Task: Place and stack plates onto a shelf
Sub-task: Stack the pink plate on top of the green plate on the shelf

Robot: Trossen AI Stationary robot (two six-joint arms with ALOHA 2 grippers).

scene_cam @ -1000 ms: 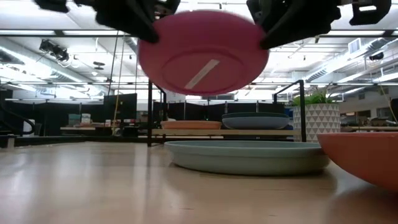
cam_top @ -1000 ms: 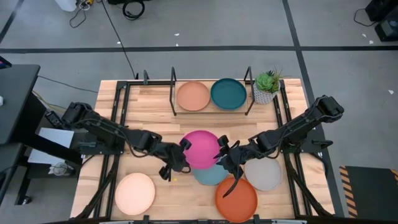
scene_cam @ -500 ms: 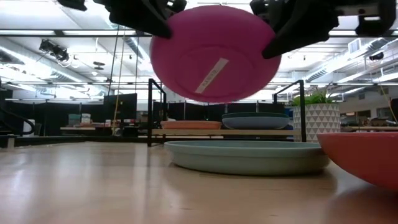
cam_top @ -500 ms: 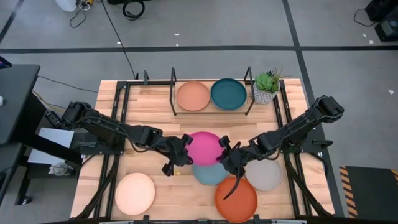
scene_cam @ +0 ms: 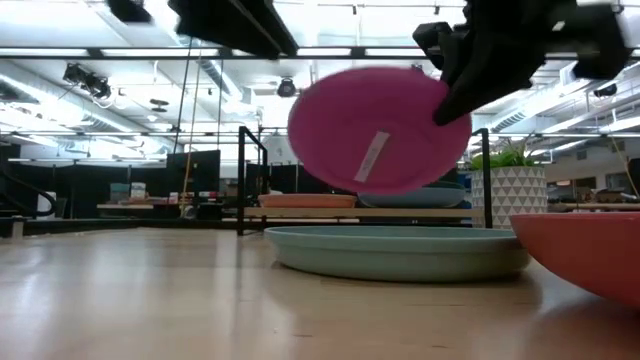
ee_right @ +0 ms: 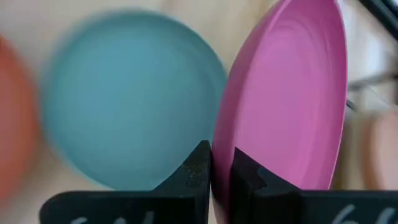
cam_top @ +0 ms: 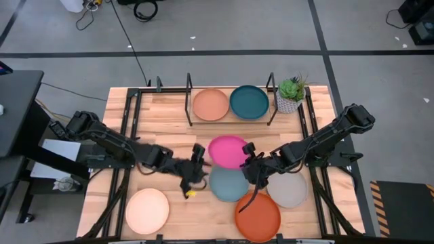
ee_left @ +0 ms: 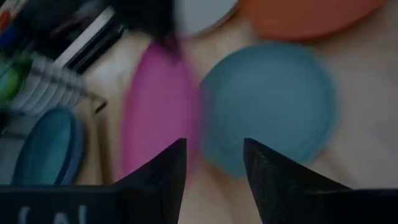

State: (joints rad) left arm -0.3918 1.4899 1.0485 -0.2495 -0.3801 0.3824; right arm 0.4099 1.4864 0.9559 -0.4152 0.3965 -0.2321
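Note:
The magenta plate [cam_top: 227,150] is in the air above the table's middle, tilted, its underside with a white sticker [scene_cam: 375,130] turned to the near side. My right gripper [cam_top: 248,158] is shut on its right rim. My left gripper [cam_top: 197,163] is open just left of the plate and touches nothing; in its wrist view the plate [ee_left: 158,106] lies beyond its fingers. The tan-brown plate [cam_top: 211,104] and dark teal plate [cam_top: 249,102] sit on the shelf [cam_top: 189,108]. Light teal [cam_top: 228,185], grey [cam_top: 288,190], orange [cam_top: 258,217] and cream [cam_top: 146,210] plates lie on the table. My right gripper pinches the magenta plate's rim [ee_right: 231,146] between its two fingers, one on the inner face and one on the underside. It comes from the table's right, slanting down. The plate is lifted clear and tilted, above the light teal plate [ee_right: 130,99].
A potted plant [cam_top: 291,93] stands at the shelf's right end. Long black rails [cam_top: 129,135] run down both sides of the table. The light teal plate [scene_cam: 400,250] lies under the held plate, and the orange plate [scene_cam: 590,250] is near the table's near edge.
My left gripper has let go of the magenta plate's left rim. My right gripper alone has carried the plate toward the far edge and slightly right. The plate has tipped, showing more of its underside to the near side.

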